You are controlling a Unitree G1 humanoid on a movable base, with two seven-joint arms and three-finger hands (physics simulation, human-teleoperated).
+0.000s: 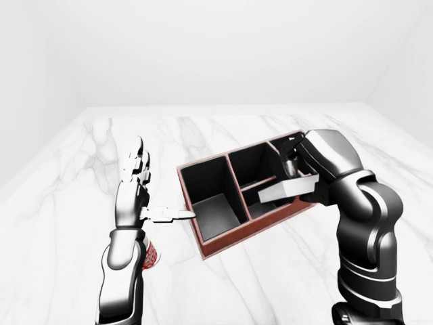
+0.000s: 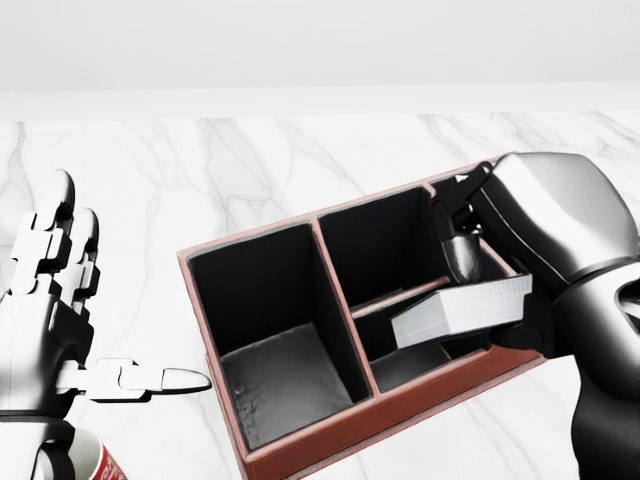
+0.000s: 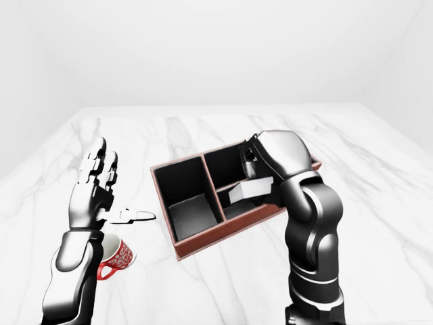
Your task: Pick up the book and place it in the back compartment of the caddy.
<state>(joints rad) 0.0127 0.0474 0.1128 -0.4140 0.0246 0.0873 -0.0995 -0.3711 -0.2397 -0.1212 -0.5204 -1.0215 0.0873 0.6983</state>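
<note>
A red-brown caddy [image 2: 262, 234] with black compartments lies on the white marble table [image 2: 250, 160]. It has one large compartment at its left and smaller ones to the right. My right hand [image 2: 468, 262] is shut on the book [image 2: 462, 310], a thin volume with white page edges. It holds the book tilted over the caddy's right part, just above the divider between the upper and lower small compartments. The hand hides the caddy's right end. My left hand [image 2: 70, 330] is open and upright left of the caddy, thumb pointing toward it, touching nothing.
A red patterned mug [image 3: 115, 256] lies on the table below my left hand, beside the forearm. The table's top edge meets white walls. Marble surface stretches left, above and right of the caddy.
</note>
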